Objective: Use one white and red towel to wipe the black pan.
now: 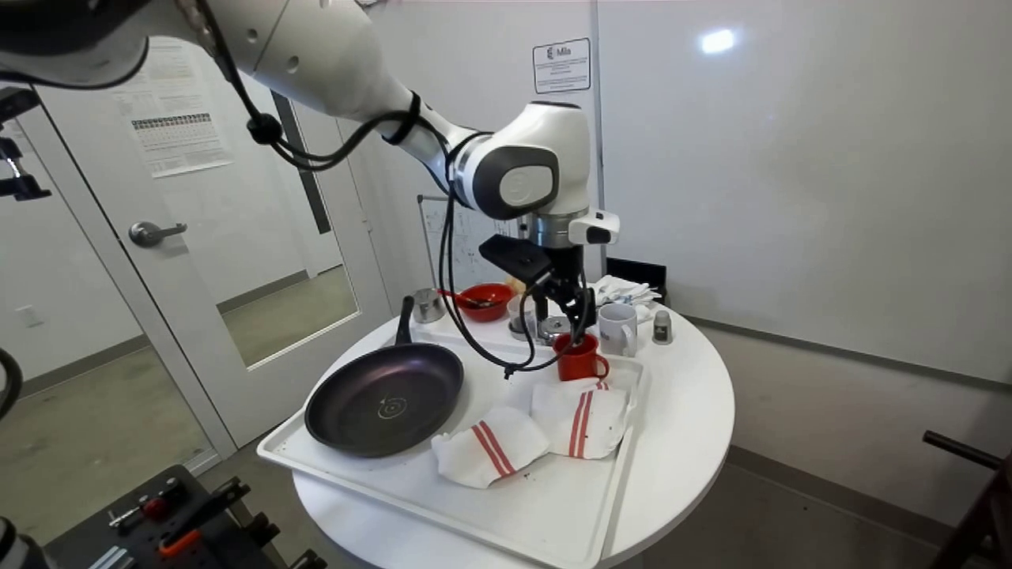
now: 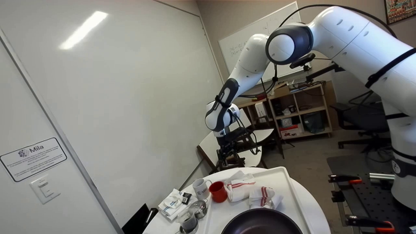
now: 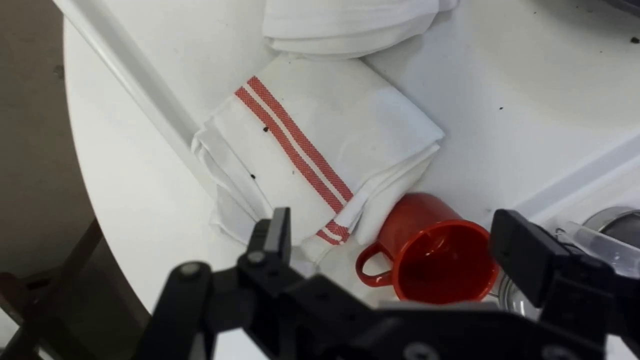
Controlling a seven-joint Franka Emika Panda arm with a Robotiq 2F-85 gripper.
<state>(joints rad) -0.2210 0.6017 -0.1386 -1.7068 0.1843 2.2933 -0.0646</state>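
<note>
Two folded white towels with red stripes lie on the white tray [image 1: 506, 525]. One towel [image 1: 581, 423] lies by the red mug, and the other towel [image 1: 490, 446] lies between it and the pan. Both towels show in every view. The black pan [image 1: 387, 403] rests on the tray with its handle toward the back. Part of it shows in an exterior view [image 2: 261, 222], and only its edge shows in the wrist view. My gripper [image 3: 392, 230] is open and empty, above the red mug, with the mug-side towel beyond its fingers. It hangs above the table in an exterior view [image 2: 230, 161].
The red mug [image 1: 579, 359] stands on the tray against the towel. A white mug [image 1: 617, 328], a grey shaker [image 1: 662, 327], a red bowl [image 1: 486, 303], glass and metal containers and another cloth [image 1: 624, 291] stand around the table's back. Dark crumbs lie on the tray and towel.
</note>
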